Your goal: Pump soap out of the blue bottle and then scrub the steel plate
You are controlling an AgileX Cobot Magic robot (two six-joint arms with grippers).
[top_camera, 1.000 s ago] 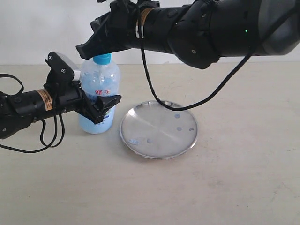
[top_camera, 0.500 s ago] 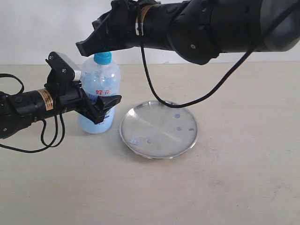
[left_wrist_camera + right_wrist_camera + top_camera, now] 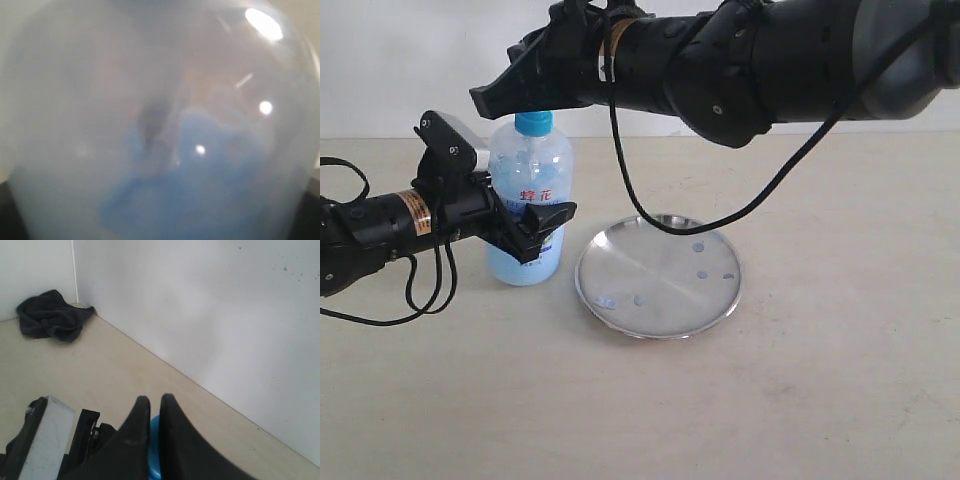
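Note:
The blue bottle (image 3: 527, 190) stands upright left of the steel plate (image 3: 630, 262), and its pale blue wall (image 3: 160, 125) fills the left wrist view. My left gripper (image 3: 542, 222) is shut on the bottle's body from the left side. My right gripper (image 3: 485, 100) reaches in from the upper right and lies shut on top of the blue pump head (image 3: 535, 122). In the right wrist view its black fingertips (image 3: 142, 407) stand almost together, with the pump head (image 3: 154, 452) showing beneath them. Small bluish soap droplets (image 3: 701, 275) dot the plate.
A dark cloth (image 3: 50, 316) lies crumpled on the table by the white wall corner. The right arm's black cable (image 3: 630, 170) hangs down over the plate's far rim. Pale tabletop (image 3: 800, 380) stretches in front of and right of the plate.
My right gripper has slid a little to the left across the top of the pump head. The bottle and left gripper have barely shifted leftward; the plate is unmoved.

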